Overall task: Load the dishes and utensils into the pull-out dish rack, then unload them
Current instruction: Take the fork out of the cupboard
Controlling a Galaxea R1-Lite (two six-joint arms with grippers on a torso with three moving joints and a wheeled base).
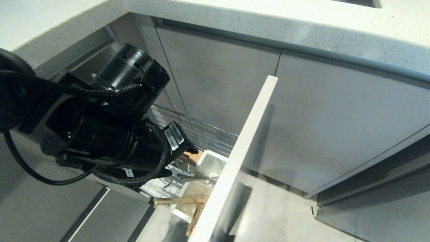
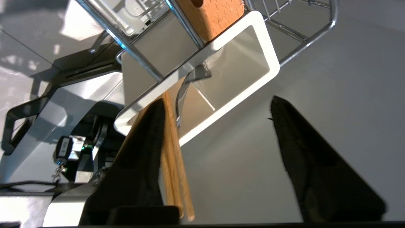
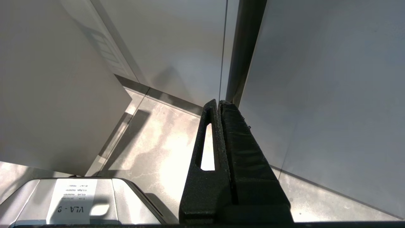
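The pull-out dish rack is drawn out, its pale front panel (image 1: 242,151) edge-on and its chrome wire basket (image 1: 201,129) behind it. In its white cutlery caddy (image 2: 269,53) stand the chopsticks (image 2: 172,152) and the grey spoon (image 2: 180,98). My left gripper (image 2: 216,99) is open just outside the caddy. The chopsticks lie along one finger (image 2: 142,152); the other finger (image 2: 303,148) stands far off them. In the head view the chopsticks (image 1: 178,201) splay out of the caddy (image 1: 210,161) below my left arm (image 1: 111,134). My right gripper (image 3: 220,103) is shut and empty, parked over the floor. The dishes are out of view.
The rack's orange-brown wooden strip (image 2: 215,15) sits beside the caddy. Grey cabinet doors (image 1: 336,111) stand under the speckled countertop (image 1: 302,23). Tiled floor (image 1: 275,215) lies right of the front panel. My own base (image 3: 79,199) shows below the right gripper.
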